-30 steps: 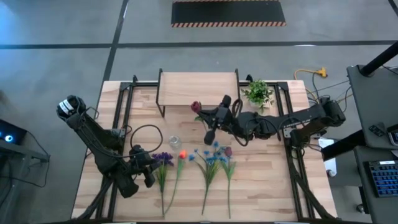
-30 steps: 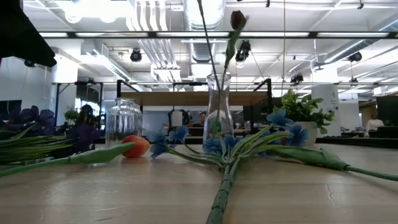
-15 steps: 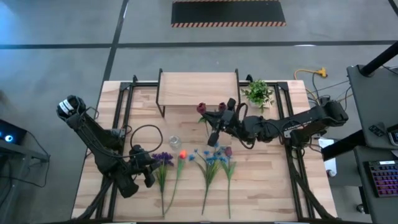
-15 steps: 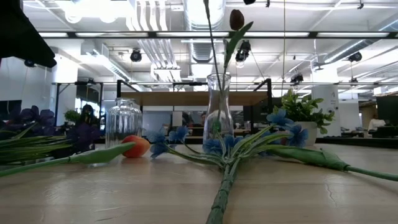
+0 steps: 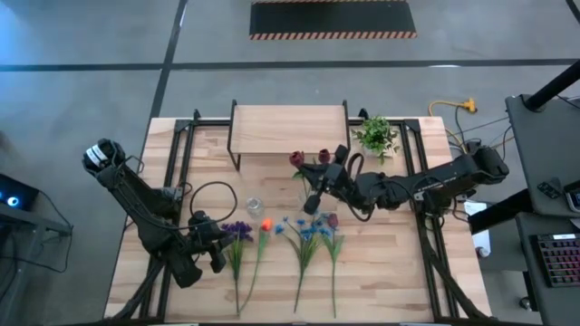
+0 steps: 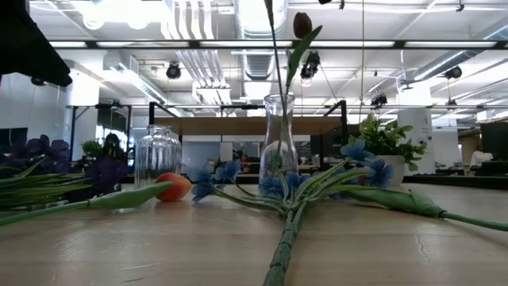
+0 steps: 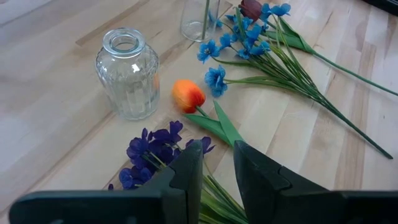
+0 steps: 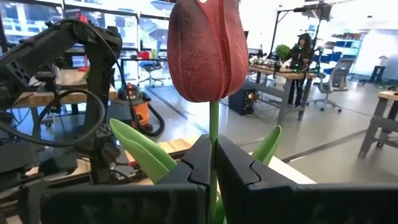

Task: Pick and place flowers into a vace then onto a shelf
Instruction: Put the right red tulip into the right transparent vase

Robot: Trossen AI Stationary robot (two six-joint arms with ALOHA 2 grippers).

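My right gripper [image 5: 311,186] is high above the tall clear vase [image 6: 279,147], shut on a dark red tulip [image 8: 208,50]. Its bud shows in the high view [image 5: 296,158]. A second dark red tulip [image 6: 302,25] stands in the vase. On the table lie a purple cluster [image 5: 237,232], an orange bud [image 5: 267,225], blue blooms [image 5: 308,226] and another dark red tulip [image 5: 333,220]. My left gripper [image 7: 217,163] is narrowly open over the purple cluster's stems [image 7: 158,149], touching nothing. The shelf [image 5: 288,129] stands at the far edge. My right gripper pinches the tulip's stem [image 8: 213,132] between its two fingers, a little below the bud. The fingers come from the table's right side and lie across the stem. The stem [image 6: 274,48] runs down nearly upright into the vase's neck [image 6: 279,99].
A small ribbed glass jar [image 5: 255,206] stands left of the vase, near the orange bud. A leafy potted plant [image 5: 376,136] stands at the far right, beside the shelf. A black cable loops in the air from my left arm.
My right gripper has carried the held tulip a little toward the table's right edge. The stem has tipped a little nearer to upright, its lower end staying in the vase. My left gripper has kept still.
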